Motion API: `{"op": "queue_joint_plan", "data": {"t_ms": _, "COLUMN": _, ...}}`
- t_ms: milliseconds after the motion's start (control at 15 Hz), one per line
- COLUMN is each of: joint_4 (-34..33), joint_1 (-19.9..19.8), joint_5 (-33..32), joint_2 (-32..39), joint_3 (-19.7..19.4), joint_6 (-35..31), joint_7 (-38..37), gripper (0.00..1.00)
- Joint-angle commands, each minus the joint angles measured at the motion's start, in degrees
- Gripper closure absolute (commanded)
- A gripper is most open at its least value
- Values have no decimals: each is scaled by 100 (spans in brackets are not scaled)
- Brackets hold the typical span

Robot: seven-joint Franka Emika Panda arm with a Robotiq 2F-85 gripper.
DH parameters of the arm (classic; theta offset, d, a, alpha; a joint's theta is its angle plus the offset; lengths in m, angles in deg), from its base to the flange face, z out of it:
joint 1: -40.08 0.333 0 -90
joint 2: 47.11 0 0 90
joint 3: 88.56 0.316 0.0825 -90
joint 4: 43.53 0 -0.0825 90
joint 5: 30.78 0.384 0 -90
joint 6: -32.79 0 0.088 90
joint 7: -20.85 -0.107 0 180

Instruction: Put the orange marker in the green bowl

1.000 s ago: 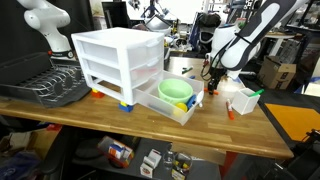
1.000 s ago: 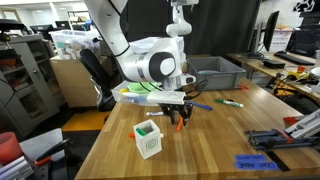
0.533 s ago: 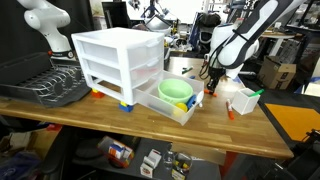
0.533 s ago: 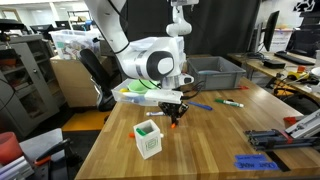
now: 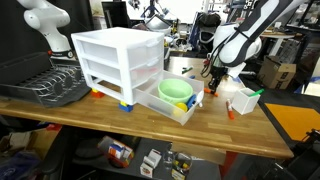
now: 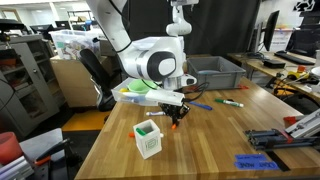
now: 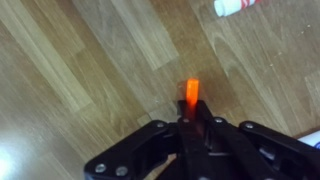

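Observation:
The orange marker (image 7: 190,93) pokes out past my fingertips in the wrist view, over the wooden table. My gripper (image 7: 190,125) is shut on the orange marker. In an exterior view the gripper (image 6: 177,112) hangs low over the table with the orange marker (image 6: 177,120) at its tip. The green bowl (image 5: 175,90) sits in the pulled-out bottom drawer of the white drawer unit (image 5: 115,55), just left of my gripper (image 5: 211,84). In an exterior view, part of the green bowl (image 6: 135,88) shows behind the arm.
A small white box (image 5: 243,100) holding a green-tipped pen stands close by, also seen as the white box (image 6: 148,138). A small orange item (image 5: 230,112) lies by it. A dish rack (image 5: 45,85), a grey bin (image 6: 215,70) and loose pens (image 6: 232,102) are on the table.
The jaws have closed on the orange marker, which they straddled open a second ago. The gripper has barely shifted since.

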Motion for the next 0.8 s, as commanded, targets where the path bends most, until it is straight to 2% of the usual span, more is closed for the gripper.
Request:
{"op": "queue_joint_plan", "data": {"t_ms": 0, "joint_4": 441, "joint_1": -181, "joint_5": 112, "joint_2": -499, "joint_3": 73, "joint_6": -43, "joint_7": 127, "gripper": 97}}
{"op": "queue_joint_plan", "data": {"t_ms": 267, "joint_4": 1051, "joint_1": -280, "joint_5": 193, "joint_2": -1330, "joint_3": 186, "joint_6": -196, "joint_7": 230, "gripper": 97}}
{"op": "queue_joint_plan", "data": {"t_ms": 467, "joint_4": 1597, "joint_1": -327, "joint_5": 356, "joint_2": -2005, "joint_3": 449, "joint_6": -405, "joint_7": 591, "gripper": 97}}
{"op": "queue_joint_plan", "data": {"t_ms": 733, "joint_4": 2225, "joint_1": 37, "joint_5": -192, "joint_2": -2934, "joint_3": 492, "joint_6": -603, "joint_7": 1033, "gripper": 97}}
